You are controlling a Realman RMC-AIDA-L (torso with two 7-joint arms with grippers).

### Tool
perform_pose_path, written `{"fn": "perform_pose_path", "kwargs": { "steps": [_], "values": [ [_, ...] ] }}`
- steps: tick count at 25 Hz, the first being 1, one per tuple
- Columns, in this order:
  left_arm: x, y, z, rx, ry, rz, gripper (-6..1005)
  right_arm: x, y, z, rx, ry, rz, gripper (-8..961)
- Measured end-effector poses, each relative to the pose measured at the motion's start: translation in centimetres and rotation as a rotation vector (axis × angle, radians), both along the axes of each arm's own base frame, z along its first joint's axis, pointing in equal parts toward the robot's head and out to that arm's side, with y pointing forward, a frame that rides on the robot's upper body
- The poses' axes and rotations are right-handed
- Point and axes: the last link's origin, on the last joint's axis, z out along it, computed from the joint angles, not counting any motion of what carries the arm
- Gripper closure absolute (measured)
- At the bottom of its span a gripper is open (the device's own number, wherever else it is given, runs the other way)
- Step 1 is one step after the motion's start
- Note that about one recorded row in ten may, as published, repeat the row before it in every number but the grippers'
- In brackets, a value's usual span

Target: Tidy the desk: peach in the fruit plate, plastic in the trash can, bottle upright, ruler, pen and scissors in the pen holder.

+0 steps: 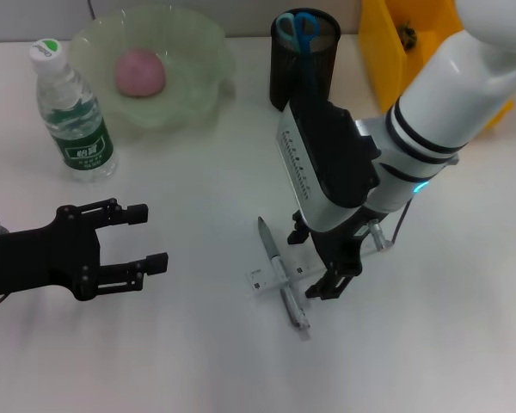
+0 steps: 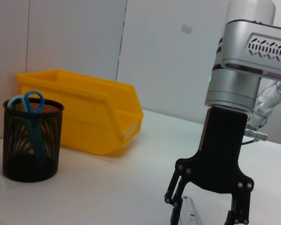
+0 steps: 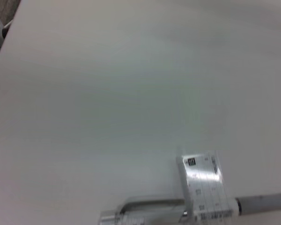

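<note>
Two spread fingers of the right gripper straddle the ruler beside the pen at centre; left gripper released, lower left.

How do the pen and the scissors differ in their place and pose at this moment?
The pen lies flat on the desk beside the right gripper; the scissors stand upright in the pen holder. The pen is grey, with the ruler across it; the scissors have blue handles.
</note>
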Motion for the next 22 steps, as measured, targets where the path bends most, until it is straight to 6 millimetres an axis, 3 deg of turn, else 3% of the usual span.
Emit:
{"fn": "perform_pose_path", "kwargs": {
  "steps": [10,15,22],
  "values": [
    [0.02,0.03,0.0,0.005,-0.003,0.002,216,-0.12,0.22,-0.26,0.014,0.012,0.015,245],
    [0.02,0.02,-0.01,0.005,-0.004,0.003,216,0.03,0.22,-0.35,0.014,0.009,0.016,413],
    [-0.04,0.06,0.12,0.013,-0.007,0.007,216,0.23,0.08,-0.71,0.009,0.003,0.026,418]
  ]
}}
